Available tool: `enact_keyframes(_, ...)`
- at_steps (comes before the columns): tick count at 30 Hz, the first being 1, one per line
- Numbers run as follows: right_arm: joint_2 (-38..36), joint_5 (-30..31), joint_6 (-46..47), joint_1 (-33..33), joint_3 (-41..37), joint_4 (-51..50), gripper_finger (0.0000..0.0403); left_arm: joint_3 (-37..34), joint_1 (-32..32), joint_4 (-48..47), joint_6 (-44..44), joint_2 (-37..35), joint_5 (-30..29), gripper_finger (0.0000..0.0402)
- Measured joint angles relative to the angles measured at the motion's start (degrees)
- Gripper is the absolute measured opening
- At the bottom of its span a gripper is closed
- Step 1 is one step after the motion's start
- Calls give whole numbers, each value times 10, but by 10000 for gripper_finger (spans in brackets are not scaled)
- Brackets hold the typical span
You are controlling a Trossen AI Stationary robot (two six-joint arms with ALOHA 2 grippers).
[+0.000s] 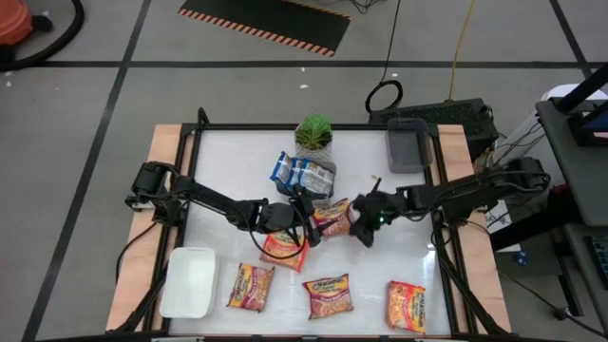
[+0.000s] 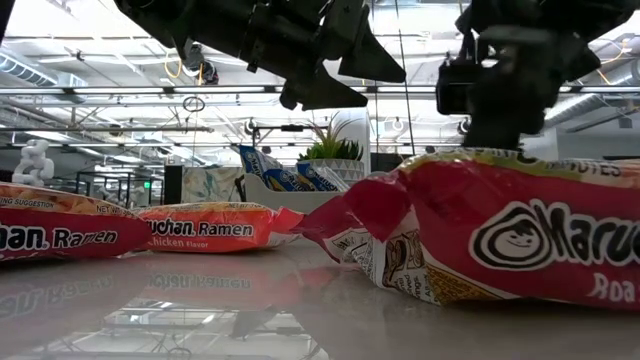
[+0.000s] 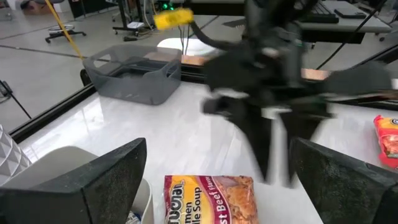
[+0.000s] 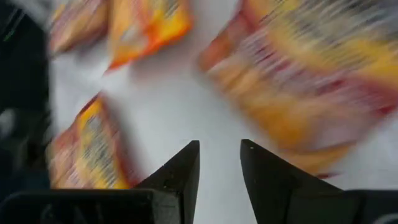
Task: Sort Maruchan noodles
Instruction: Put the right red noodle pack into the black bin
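Two grippers, close together, a little way out from the potted plant (image 1: 314, 133) toward the middle of the table (image 1: 228, 161).

Left gripper (image 1: 306, 223): in from the plant's left side, above the tabletop, fingers (image 3: 106, 180) spread wide apart, nothing between them. Straight ahead of it in its own wrist view, a pink-red noodle packet (image 3: 208, 199) flat on the white surface, not touched.

Right gripper (image 1: 364, 231): in from the plant's right side, just across that same pink-red packet (image 1: 332, 216) from the left gripper. Fingers (image 4: 183, 174) only slightly apart, a narrow gap, nothing clamped; blurred orange and red packets on the table beneath it.

Blue-white packets (image 1: 302, 171): a small cluster just in front of the plant, nearer to it than either gripper; whether touching the pot, cannot tell.

Orange packet (image 1: 283, 247): flat on the table, farther from the plant than the left gripper, just below it in the high view.

Three more packets in a row at the table edge farthest from the plant: left packet (image 1: 250, 286), middle packet (image 1: 328, 295), right packet (image 1: 406, 304), each apart from the others, all flat.

White tray (image 1: 188, 282): at the far corner from the plant, on its left side, just beside the row's left packet. Grey tray (image 1: 409, 147): beside the plant, to its right.
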Motion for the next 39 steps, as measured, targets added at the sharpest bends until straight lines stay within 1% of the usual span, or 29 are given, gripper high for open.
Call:
enact_keyframes(1,-4,26,-2,-7,0,-1,112,0,0,1,0,0,0,399)
enact_keyframes(3,-7,58,-6,-20,0,-2,112,0,0,3,0,0,0,399)
enact_keyframes(8,19,55,-13,-29,0,-15,112,0,1,10,0,0,3,399)
enact_keyframes(12,59,53,-12,-37,0,-13,112,0,5,10,-1,0,4,399)
enact_keyframes(14,72,32,-5,-40,0,-2,112,0,5,9,-1,0,3,399)
enact_keyframes(17,85,-23,13,-38,1,12,112,0,5,9,0,0,4,399)
enact_keyframes(20,90,-73,31,-23,0,22,112,0,4,9,0,0,5,399)
enact_keyframes(25,86,-128,64,12,0,44,112,0,6,5,0,0,10,399)
enact_keyframes(28,74,-141,75,23,0,46,112,0,6,-3,0,0,15,399)
enact_keyframes(31,51,-122,76,22,0,43,112,0,5,-7,0,0,16,399)
enact_keyframes(36,17,-15,64,-10,0,31,112,0,5,-10,-11,0,16,399)
enact_keyframes(39,16,14,62,-27,0,7,112,0,5,-10,-14,0,16,399)
